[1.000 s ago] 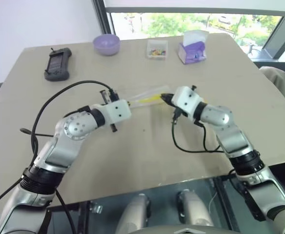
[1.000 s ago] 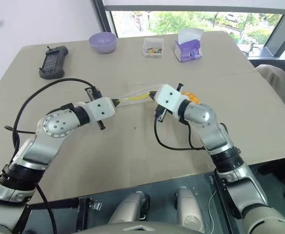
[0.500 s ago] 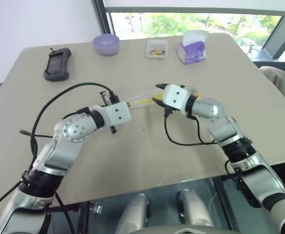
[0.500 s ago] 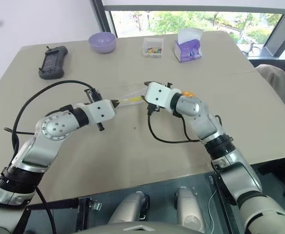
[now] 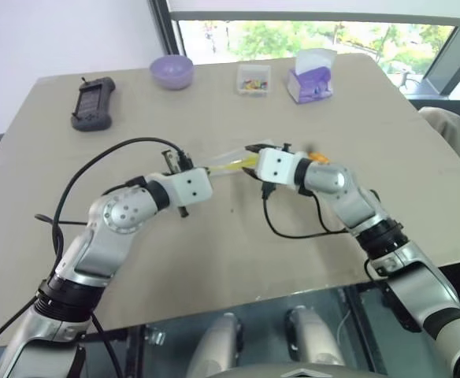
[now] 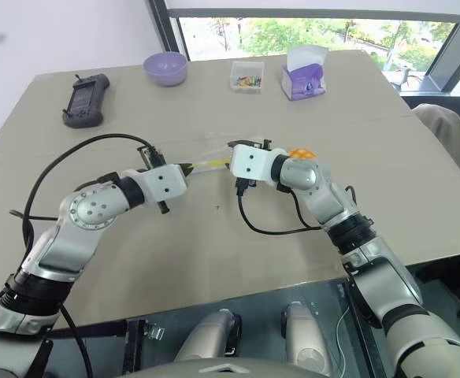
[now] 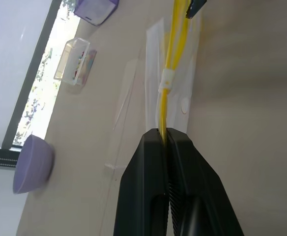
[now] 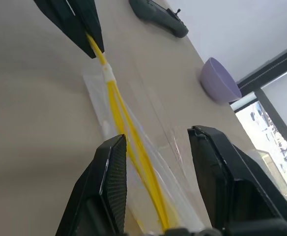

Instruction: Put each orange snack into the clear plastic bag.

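left gripper (image 7: pixel 164 139) pinches bag (image 7: pixel 175 73) seal mid-table, right gripper (image 8: pixel 158 167) fingers apart astride it, snack (image 6: pixel 302 154) behind right wrist.

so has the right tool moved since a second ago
Yes. The right tool has slid toward the left tool along the bag's yellow strip, and away from the table's right edge; it also opened.

You're in an office-like room: beige table (image 5: pixel 372 118) by a big window (image 5: pixel 309 35), tissue box (image 5: pixel 313 79), purple bowl (image 5: pixel 172 71), handheld controller (image 5: pixel 93 102).
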Robot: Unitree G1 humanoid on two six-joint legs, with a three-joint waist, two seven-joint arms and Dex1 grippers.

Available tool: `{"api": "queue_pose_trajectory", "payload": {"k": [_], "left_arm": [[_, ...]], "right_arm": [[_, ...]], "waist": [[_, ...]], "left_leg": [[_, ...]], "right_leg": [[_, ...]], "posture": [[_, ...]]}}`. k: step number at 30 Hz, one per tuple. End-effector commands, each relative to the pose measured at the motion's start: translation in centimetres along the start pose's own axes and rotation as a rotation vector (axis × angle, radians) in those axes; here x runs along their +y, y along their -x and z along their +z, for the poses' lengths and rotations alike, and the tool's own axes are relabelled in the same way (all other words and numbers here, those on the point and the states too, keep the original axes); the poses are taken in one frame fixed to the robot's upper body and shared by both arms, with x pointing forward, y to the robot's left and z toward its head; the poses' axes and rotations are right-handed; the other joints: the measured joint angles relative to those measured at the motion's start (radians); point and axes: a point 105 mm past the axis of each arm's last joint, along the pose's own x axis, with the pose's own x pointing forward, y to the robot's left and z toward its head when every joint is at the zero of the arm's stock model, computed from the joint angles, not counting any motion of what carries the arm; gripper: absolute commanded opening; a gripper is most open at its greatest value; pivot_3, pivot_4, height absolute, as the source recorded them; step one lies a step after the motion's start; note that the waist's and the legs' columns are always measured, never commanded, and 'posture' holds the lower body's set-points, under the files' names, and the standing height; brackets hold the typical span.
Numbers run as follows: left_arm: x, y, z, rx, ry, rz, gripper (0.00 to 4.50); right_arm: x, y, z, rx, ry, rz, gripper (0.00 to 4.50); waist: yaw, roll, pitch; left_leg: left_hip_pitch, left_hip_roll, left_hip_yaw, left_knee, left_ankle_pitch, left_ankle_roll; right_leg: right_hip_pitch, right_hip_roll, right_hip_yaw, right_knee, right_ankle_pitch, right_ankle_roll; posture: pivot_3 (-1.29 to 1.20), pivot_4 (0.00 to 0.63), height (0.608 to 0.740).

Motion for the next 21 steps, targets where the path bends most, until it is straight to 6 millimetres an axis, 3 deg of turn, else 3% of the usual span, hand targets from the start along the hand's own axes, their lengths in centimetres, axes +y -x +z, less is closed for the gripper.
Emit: {"api": "queue_pose_trajectory", "payload": {"k": [1, 13, 21], "left_arm": [[1.1, 0.59, 1.09, -0.037, -0.035, 0.055, 0.0], [0.66, 0.77, 1.1, -0.039, -0.065, 0.051, 0.0], [0.31, 0.76, 1.78, -0.069, -0.09, 0.047, 0.0]], "right_arm": [[-1.13, -0.18, 0.87, -0.026, 0.033, -0.026, 2.18], [-1.06, -0.08, 1.22, -0.047, -0.009, -0.009, 2.18], [-0.48, -0.48, 0.24, -0.003, -0.003, 0.001, 2.18]], "waist": [[0.0, 0.0, 0.0], [0.001, 0.0, 0.0], [0.0, 0.0, 0.0]], "left_leg": [[0.0, 0.0, 0.0, 0.0, 0.0, 0.0], [0.0, 0.0, 0.0, 0.0, 0.0, 0.0], [0.0, 0.0, 0.0, 0.0, 0.0, 0.0]], "right_leg": [[0.0, 0.0, 0.0, 0.0, 0.0, 0.0], [0.0, 0.0, 0.0, 0.0, 0.0, 0.0], [0.0, 0.0, 0.0, 0.0, 0.0, 0.0]], "posture": [[0.0, 0.15, 0.74], [0.0, 0.15, 0.74], [0.0, 0.15, 0.74]]}}
